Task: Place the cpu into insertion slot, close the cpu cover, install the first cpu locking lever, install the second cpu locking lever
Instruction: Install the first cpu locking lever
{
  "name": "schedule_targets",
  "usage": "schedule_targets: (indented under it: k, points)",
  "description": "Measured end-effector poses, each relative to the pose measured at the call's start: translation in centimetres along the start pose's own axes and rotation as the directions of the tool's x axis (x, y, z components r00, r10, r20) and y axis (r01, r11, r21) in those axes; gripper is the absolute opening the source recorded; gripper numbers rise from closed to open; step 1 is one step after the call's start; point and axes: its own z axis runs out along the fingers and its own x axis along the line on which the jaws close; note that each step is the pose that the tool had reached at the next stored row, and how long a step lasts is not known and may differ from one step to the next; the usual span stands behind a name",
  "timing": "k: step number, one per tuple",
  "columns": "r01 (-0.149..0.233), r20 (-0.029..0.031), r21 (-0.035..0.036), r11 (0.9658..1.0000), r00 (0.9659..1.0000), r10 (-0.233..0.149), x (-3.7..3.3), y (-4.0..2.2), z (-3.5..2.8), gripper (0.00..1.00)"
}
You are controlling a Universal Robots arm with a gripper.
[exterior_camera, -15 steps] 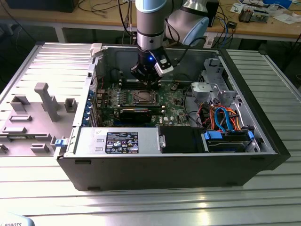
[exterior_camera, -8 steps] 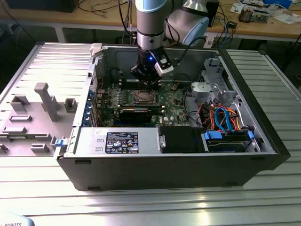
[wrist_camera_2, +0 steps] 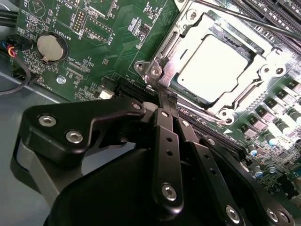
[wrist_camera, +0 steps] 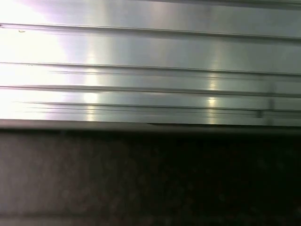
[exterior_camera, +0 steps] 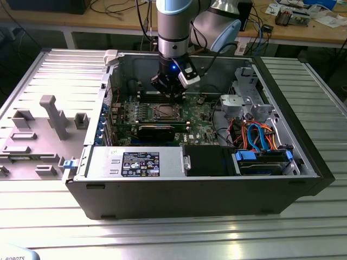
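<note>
Ribbed metal table [exterior_camera: 49, 227] carries the open computer case [exterior_camera: 303, 179] in the exterior view; gripper [exterior_camera: 169, 93] hangs over the insertion slot [exterior_camera: 164, 112].

Second wrist view: cpu [wrist_camera_2: 217, 67] seated, cpu cover [wrist_camera_2: 175, 56] down, fingers [wrist_camera_2: 168, 100] pinched together at its corner. A slip could gouge the board.

1. Glare is washing out the cpu [wrist_camera_2: 216, 66] top in the second wrist view.
2. Bright streaks are flaring across the ribbed metal [wrist_camera: 150, 61] in the first wrist view; the lower half is sitting dark, blurred.
</note>
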Motion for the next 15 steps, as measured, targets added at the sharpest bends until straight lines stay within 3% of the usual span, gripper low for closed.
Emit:
schedule_targets:
  k: [15]
  points:
    - [0.000, -0.0001, 0.0058, 1.0000, 1.0000, 0.000, -0.01, -0.01, 0.36, 0.11]
